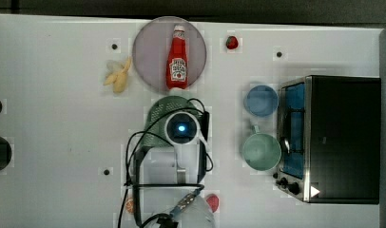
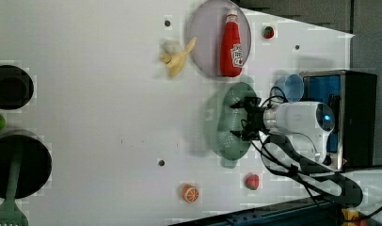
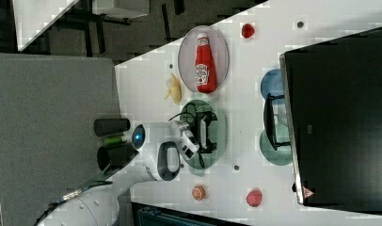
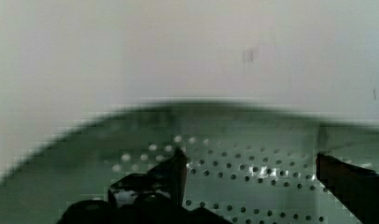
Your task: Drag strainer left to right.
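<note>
The strainer sits mid-frame in the top view, just below the plate w/ the ketchup bottle lying on it; the arm covers most of the strainer's lower part there. The left view gives more of it: a pale green oval right of centre, holes visible, its upper end just beside the plate's lower rim; I can't tell if they touch. The gripper is over the basket's inside, jaws spread wide, nothing between them. The right view has the same gripper above the bowl, centre frame. The wrist view looks into the perforated floor w/ both dark fingertips apart and the far rim curving across mid-frame, bare white table beyond it. Around it, top view: blue cup and green mug stand right of centre, near each other, right against the toaster oven at the right edge; a strip of open table lies between strainer and cups. Banana lower left of the plate, strawberry upper centre-right. Wide open table fills the top view's left half. In the left view, an orange slice and a red fruit lie near the bottom edge, below the strainer. Dark pots sit at the left view's left edge.
</note>
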You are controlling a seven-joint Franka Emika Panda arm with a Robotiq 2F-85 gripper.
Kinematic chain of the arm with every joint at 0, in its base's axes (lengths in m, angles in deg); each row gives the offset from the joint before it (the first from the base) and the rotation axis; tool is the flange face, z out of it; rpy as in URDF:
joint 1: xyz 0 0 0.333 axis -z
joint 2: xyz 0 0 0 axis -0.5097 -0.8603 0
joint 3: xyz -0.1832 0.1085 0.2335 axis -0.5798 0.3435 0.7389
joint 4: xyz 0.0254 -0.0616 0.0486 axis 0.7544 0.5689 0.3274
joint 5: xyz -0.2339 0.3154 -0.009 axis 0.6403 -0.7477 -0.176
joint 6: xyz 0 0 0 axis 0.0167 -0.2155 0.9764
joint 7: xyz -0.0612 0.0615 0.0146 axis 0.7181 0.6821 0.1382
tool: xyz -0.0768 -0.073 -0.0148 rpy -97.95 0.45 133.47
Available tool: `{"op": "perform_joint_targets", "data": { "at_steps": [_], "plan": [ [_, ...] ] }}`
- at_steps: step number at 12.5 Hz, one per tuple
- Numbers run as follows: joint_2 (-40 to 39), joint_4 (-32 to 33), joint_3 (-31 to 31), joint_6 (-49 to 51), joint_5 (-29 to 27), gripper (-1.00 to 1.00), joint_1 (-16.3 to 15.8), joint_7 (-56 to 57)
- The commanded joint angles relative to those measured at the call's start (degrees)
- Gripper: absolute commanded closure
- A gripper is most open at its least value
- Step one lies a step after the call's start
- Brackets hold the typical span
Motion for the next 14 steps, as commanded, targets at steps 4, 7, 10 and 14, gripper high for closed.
{"op": "perform_joint_targets", "data": {
  "at_steps": [4,7,10,14],
  "plan": [
    [0.76,-0.01,-7.11,-0.12,0.55,-1.00,0.59,12.37],
    [0.77,-0.09,-10.79,-0.24,0.55,-1.00,0.66,15.68],
    [0.86,-0.38,-12.41,-0.34,0.76,-1.00,0.69,17.63],
    [5.72,-0.77,-9.30,2.27,0.96,-1.00,0.68,25.44]
  ]
}}
